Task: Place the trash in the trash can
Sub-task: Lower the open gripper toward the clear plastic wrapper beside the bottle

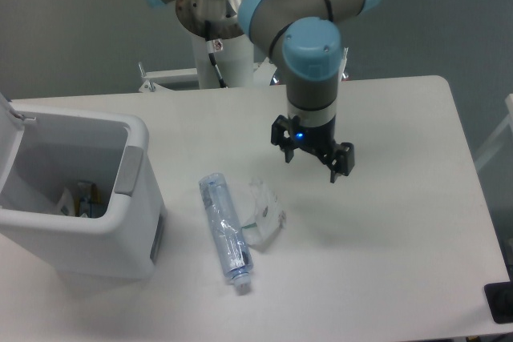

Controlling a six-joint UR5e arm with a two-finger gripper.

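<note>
The arm reaches down over the tabletop's (pixel 385 222) middle, its claw (pixel 313 155) pointing downward, fingers spread, holding nothing.

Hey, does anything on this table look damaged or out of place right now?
Yes. A crushed bottle lies on its side on the table, with a crumpled wrapper beside it, both outside the open trash can. The gripper hangs above, holding nothing.
</note>
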